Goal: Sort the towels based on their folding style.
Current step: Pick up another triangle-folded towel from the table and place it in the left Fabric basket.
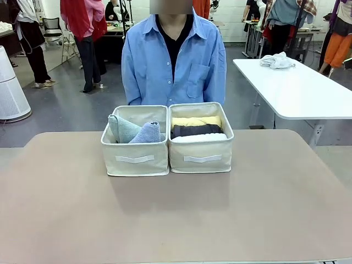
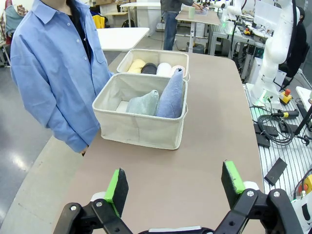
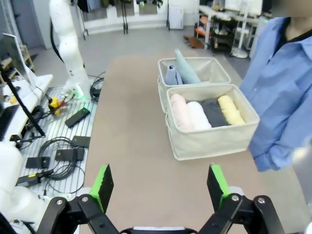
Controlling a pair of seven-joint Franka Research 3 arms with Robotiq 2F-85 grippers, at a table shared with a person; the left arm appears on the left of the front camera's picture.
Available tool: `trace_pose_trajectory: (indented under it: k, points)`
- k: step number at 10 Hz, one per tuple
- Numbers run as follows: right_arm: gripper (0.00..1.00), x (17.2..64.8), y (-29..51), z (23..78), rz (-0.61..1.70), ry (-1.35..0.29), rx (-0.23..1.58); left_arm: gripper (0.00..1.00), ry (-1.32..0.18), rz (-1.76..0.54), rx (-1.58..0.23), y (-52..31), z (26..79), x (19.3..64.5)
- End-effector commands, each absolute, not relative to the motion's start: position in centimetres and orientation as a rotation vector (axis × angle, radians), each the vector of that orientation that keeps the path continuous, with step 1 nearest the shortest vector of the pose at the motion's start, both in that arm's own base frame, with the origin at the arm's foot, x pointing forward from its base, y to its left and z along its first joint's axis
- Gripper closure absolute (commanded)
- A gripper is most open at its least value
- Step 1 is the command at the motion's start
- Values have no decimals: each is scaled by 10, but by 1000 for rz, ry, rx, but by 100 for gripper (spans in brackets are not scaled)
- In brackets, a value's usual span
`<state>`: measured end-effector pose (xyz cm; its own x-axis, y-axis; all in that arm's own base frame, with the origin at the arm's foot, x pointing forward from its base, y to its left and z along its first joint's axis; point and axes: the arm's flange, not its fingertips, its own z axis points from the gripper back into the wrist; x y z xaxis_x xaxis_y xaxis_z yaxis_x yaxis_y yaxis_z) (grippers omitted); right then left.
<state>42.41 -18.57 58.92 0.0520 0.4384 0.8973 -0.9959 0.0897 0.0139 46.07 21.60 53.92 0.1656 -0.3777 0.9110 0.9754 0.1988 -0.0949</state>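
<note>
Fingers of the left gripper (image 2: 174, 186) and right gripper (image 3: 160, 187) spread apart, empty above the brown table (image 1: 176, 214), grey-blue and grey-green terry cone towels (image 1: 133, 132) in one beige fabric box (image 1: 135, 158) at the far edge, yellow, dark grey, white and pink rolled towels (image 3: 204, 112) in the touching beige fabric box (image 1: 202, 156) beside it.

Front cam head-on; wrist cams flanking boxes (image 1: 168, 140).

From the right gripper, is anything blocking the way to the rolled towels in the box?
Nothing visible does. The right gripper hangs open over bare table, and the rolled towels lie uncovered in the near beige box, open at the top. The person stands beyond it, hands not over the boxes.
</note>
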Motion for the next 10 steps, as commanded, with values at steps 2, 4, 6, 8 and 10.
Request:
trace_pose_trajectory:
  k: [2, 4, 6, 8, 10]
  points:
    - [0, 422, -183, 590, 1324, -860, 822, 0, -895, -1153, -849, 216, 540, 459]
    - [0, 422, -183, 590, 1324, -860, 822, 0, -895, -1153, -849, 216, 540, 459]
    - [0, 422, -183, 590, 1324, -860, 822, 0, -895, -1153, -849, 216, 540, 459]
    - [0, 422, -183, 590, 1324, -860, 822, 0, -895, -1153, -849, 216, 540, 459]
    - [0, 422, -183, 590, 1324, -860, 822, 0, -895, -1153, -849, 216, 540, 459]
